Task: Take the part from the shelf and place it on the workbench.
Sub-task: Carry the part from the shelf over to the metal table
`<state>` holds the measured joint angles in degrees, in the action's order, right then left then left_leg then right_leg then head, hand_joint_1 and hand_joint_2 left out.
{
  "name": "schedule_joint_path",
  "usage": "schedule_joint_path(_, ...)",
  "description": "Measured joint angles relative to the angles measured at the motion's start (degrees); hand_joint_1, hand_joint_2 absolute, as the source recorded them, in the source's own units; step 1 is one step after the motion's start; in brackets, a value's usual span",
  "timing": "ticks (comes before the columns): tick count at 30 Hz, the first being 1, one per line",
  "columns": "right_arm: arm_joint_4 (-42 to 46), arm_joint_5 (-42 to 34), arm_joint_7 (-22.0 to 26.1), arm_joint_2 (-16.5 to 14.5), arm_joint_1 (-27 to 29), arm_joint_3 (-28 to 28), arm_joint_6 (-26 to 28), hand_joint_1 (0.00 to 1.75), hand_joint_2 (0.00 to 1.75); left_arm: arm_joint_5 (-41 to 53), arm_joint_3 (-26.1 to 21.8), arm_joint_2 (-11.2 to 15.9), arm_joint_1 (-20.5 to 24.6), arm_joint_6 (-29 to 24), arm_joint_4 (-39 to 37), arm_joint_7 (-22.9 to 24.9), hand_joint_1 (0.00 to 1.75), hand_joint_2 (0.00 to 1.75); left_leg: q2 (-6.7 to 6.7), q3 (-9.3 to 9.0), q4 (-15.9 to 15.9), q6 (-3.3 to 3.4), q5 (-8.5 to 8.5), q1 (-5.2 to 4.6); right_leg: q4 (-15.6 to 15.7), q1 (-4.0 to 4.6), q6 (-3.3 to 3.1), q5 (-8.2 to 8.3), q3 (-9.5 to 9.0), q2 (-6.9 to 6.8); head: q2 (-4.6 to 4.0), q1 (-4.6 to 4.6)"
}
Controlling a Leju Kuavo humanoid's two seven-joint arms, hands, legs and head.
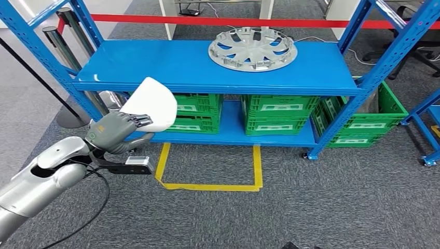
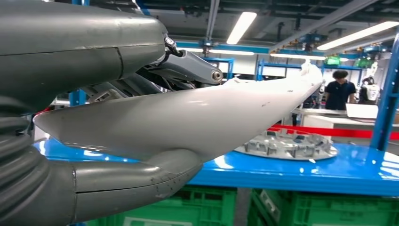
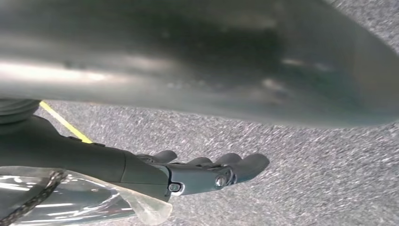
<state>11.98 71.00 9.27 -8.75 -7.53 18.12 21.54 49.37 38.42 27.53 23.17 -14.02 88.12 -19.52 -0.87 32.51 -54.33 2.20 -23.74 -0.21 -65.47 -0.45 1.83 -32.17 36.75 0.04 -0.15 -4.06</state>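
Note:
My left hand [image 1: 117, 132] grips a white curved part [image 1: 153, 101] by its lower edge and holds it in front of the left end of the blue shelf [image 1: 155, 67], higher than the top board. In the left wrist view the white part [image 2: 188, 117] lies pinched between the thick thumb [image 2: 117, 188] and the fingers above it. A silver hubcap [image 1: 252, 49] lies flat on the top board toward the right, and the hubcap [image 2: 287, 143] shows beyond the part's tip. My right hand [image 3: 211, 172] hangs over grey carpet, fingers stretched out and holding nothing.
Green crates [image 1: 272, 114] fill the shelf's lower board, with one more at the right end [image 1: 373, 116]. A yellow tape square [image 1: 207, 184] marks the carpet in front. Red barrier tape [image 1: 207, 21] and stanchion posts [image 1: 57, 46] stand behind. A person [image 2: 339, 92] stands far off.

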Motion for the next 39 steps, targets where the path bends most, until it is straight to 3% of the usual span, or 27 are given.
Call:
schedule_joint_path(2, 0.00, -0.22, 0.08, -0.01, 0.11, 0.00, -0.22, 0.00, 0.00, 0.01, -0.02, -0.05, -0.44, -0.02, 0.05, -0.02, 1.75, 1.75, -0.26, 0.33, -0.29, -0.01, -0.05, 0.00, -6.65, -0.23, 0.41, -2.32, 3.26, -0.01, 0.00, -0.02)
schedule_joint_path(3, 0.00, -0.28, 0.12, -0.01, 0.19, 0.01, -0.32, 0.00, 0.00, 0.02, -0.02, -0.09, -0.66, -0.02, 0.06, -0.03, 1.75, 1.75, -0.41, 0.48, -0.51, -0.13, -0.14, 0.04, -7.39, -0.33, 0.61, -2.04, 3.70, -0.06, 0.00, -0.02)
schedule_joint_path(4, 0.00, -0.30, 0.16, -0.01, 0.25, 0.01, -0.39, 0.00, 0.00, 0.02, -0.03, -0.11, -0.81, -0.02, 0.07, -0.04, 1.75, 1.75, -0.58, 0.62, -0.82, -0.33, -0.28, 0.14, -5.80, -0.44, 0.78, -0.70, 2.97, -0.17, 0.00, -0.02)
schedule_joint_path(6, 0.02, -0.30, 0.19, -0.01, 0.21, 0.02, -0.43, 0.00, 0.00, 0.02, -0.10, -0.10, -0.97, -0.02, 0.12, -0.05, 1.75, 1.75, -0.99, 0.87, -1.72, -1.04, -0.79, 0.36, 1.69, -0.52, 1.01, 2.75, -0.78, -1.14, 0.00, 0.02)
schedule_joint_path(8, 0.05, -0.28, 0.30, -0.04, 0.04, 0.02, -0.45, 0.00, 0.00, 0.05, -0.26, -0.01, -1.04, -0.04, 0.27, -0.07, 1.75, 1.75, -1.37, 1.23, -2.82, -1.84, -1.32, 0.30, 6.77, -0.41, 0.42, 4.17, -3.47, -1.69, 0.00, 0.02)
schedule_joint_path(12, 0.07, -0.30, 0.49, -0.05, 0.12, 0.04, -0.47, 0.00, 0.00, 0.29, -0.55, 0.18, -1.26, -0.10, 0.56, -0.15, 1.75, 1.75, -1.81, 1.58, -3.82, -2.78, -1.99, 0.35, 6.94, -0.39, -1.32, 4.44, -3.43, -0.37, 0.00, -0.06)
schedule_joint_path(14, 0.07, -0.29, 0.52, -0.05, 0.10, 0.04, -0.46, 0.00, 0.00, 0.35, -0.68, 0.27, -1.28, -0.11, 0.64, -0.15, 1.75, 1.75, -0.75, 2.99, -7.63, -3.32, -4.76, 0.59, 6.99, -0.52, -1.93, 4.68, -3.33, 0.34, 0.00, -0.10)
schedule_joint_path(16, 0.07, -0.29, 0.53, -0.05, 0.10, 0.04, -0.45, 0.00, 0.00, 0.36, -0.74, 0.37, -1.46, -0.12, 0.69, -0.15, 1.75, 1.75, 0.07, 6.12, -15.48, -3.60, -8.82, 0.66, 6.99, -0.52, -2.23, 4.79, -3.15, 1.18, 0.00, -0.10)
schedule_joint_path(17, 0.07, -0.30, 0.54, -0.05, 0.14, 0.04, -0.45, 0.00, 0.00, 0.36, -0.74, 0.40, -1.65, -0.11, 0.69, -0.15, 1.75, 1.75, 0.17, 7.50, -18.86, -3.60, -10.10, 0.66, 6.98, -0.51, -2.31, 4.84, -3.06, 1.67, 0.00, -0.09)
schedule_joint_path(18, 0.07, -0.31, 0.54, -0.05, 0.20, 0.04, -0.45, 0.00, 0.00, 0.37, -0.74, 0.41, -1.84, -0.12, 0.69, -0.15, 1.75, 1.75, 0.23, 8.07, -20.40, -3.51, -10.27, 0.66, 6.98, -0.50, -2.35, 4.89, -3.00, 2.20, 0.00, -0.09)
schedule_joint_path(19, 0.07, -0.32, 0.55, -0.05, 0.25, 0.04, -0.45, 0.00, 0.00, 0.38, -0.74, 0.42, -1.99, -0.12, 0.69, -0.15, 1.75, 1.75, 0.35, 7.59, -19.62, -3.33, -9.31, 0.66, 6.97, -0.49, -2.35, 4.94, -2.98, 2.78, 0.00, -0.09)
schedule_joint_path(20, 0.07, -0.33, 0.57, -0.06, 0.26, 0.04, -0.45, 0.00, 0.00, 0.39, -0.78, 0.45, -2.07, -0.13, 0.70, -0.15, 1.75, 1.75, 0.70, 6.11, -16.64, -3.05, -7.41, 0.65, 6.97, -0.48, -2.30, 4.99, -3.01, 3.40, 0.00, -0.09)
schedule_joint_path(22, 0.07, -0.34, 0.60, -0.13, 0.16, 0.04, -0.44, 0.00, 0.00, 0.41, -0.97, 0.57, -2.12, -0.16, 0.79, -0.16, 1.75, 1.75, 2.91, 2.29, -8.64, -2.33, -3.74, 0.68, 6.96, -0.49, -2.05, 5.16, -2.94, 4.63, 0.00, -0.04)
schedule_joint_path(24, 0.07, -0.37, 0.61, -0.20, 0.06, 0.04, -0.44, 0.00, 0.00, 0.46, -1.25, 0.81, -2.22, -0.21, 0.95, -0.20, 1.75, 1.75, 4.65, 0.31, -4.34, -1.80, -2.75, 0.63, 6.98, -0.74, -1.46, 5.50, -2.46, 5.84, 0.00, -0.15)
schedule_joint_path(26, 0.07, -0.38, 0.61, -0.23, 0.14, 0.04, -0.44, 0.00, 0.00, 0.55, -1.44, 0.96, -2.30, -0.27, 1.20, -0.22, 1.75, 1.75, 4.04, 0.12, -3.58, -1.58, -3.03, 0.54, 7.15, -0.97, -0.62, 5.91, -1.86, 6.96, 0.00, -0.31)
schedule_joint_path(27, 0.07, -0.38, 0.60, -0.23, 0.25, 0.04, -0.44, 0.00, 0.00, 0.58, -1.50, 0.95, -2.30, -0.30, 1.35, -0.23, 1.75, 1.75, 3.34, 0.01, -3.10, -1.48, -2.92, 0.61, 7.02, -0.93, -0.32, 5.82, -1.48, 6.59, 0.00, -0.30)
schedule_joint_path(29, 0.07, -0.39, 0.58, -0.23, 0.25, 0.04, -0.43, 0.00, 0.00, 0.66, -1.57, 0.91, -2.37, -0.43, 1.65, -0.26, 1.75, 1.75, 1.91, -0.20, -2.19, -1.12, -2.45, 0.77, 4.18, -0.60, 0.05, 3.99, 0.29, 3.87, 0.00, 0.02)
schedule_joint_path(31, 0.08, -0.40, 0.56, -0.23, 0.07, 0.03, -0.43, 0.00, 0.00, 0.80, -1.58, 0.87, -2.65, -0.53, 1.75, -0.29, 1.75, 1.75, 0.47, -0.15, -1.99, -0.81, -2.29, 0.61, -2.93, -0.47, 0.24, 0.42, 3.73, 1.01, 0.00, 0.28)
schedule_joint_path(33, 0.07, -0.40, 0.56, -0.23, 0.08, 0.02, -0.43, 0.00, 0.00, 0.93, -1.56, 0.80, -3.01, -0.54, 1.76, -0.32, 1.75, 1.75, -1.04, -0.04, -2.07, -0.77, -2.30, 0.34, -8.39, -0.47, 0.44, -1.31, 6.16, 0.38, 0.00, 0.27)
schedule_joint_path(34, 0.07, -0.40, 0.56, -0.23, 0.14, 0.02, -0.43, 0.00, 0.00, 0.95, -1.55, 0.76, -3.12, -0.54, 1.76, -0.33, 1.75, 1.75, -1.74, -0.01, -2.11, -0.76, -2.32, 0.20, -8.15, -0.45, 0.42, -0.68, 5.85, 0.23, 0.00, 0.27)
schedule_joint_path(35, 0.08, -0.40, 0.56, -0.22, 0.17, 0.02, -0.43, 0.00, 0.00, 0.96, -1.54, 0.72, -3.18, -0.54, 1.77, -0.33, 1.75, 1.75, -2.43, -0.01, -2.18, -0.75, -2.36, 0.06, -5.53, -0.38, 0.27, 0.85, 4.31, -0.10, 0.00, 0.27)
schedule_joint_path(37, 0.12, -0.42, 0.54, -0.18, 0.06, 0.03, -0.43, 0.00, 0.00, 0.96, -1.56, 0.69, -3.20, -0.55, 1.78, -0.33, 1.75, 1.75, -3.67, -0.02, -2.38, -0.88, -2.54, -0.31, 2.83, 0.10, -0.49, 3.86, -0.48, -2.31, 0.00, 0.26)
schedule_joint_path(39, 0.16, -0.42, 0.52, -0.14, -0.16, 0.03, -0.42, 0.00, 0.00, 0.98, -1.58, 0.73, -3.20, -0.57, 1.78, -0.34, 1.75, 1.75, -4.81, 0.04, -2.66, -1.17, -2.70, -0.65, 7.66, 0.59, -1.27, 4.94, -3.15, -3.82, 0.00, 0.18)
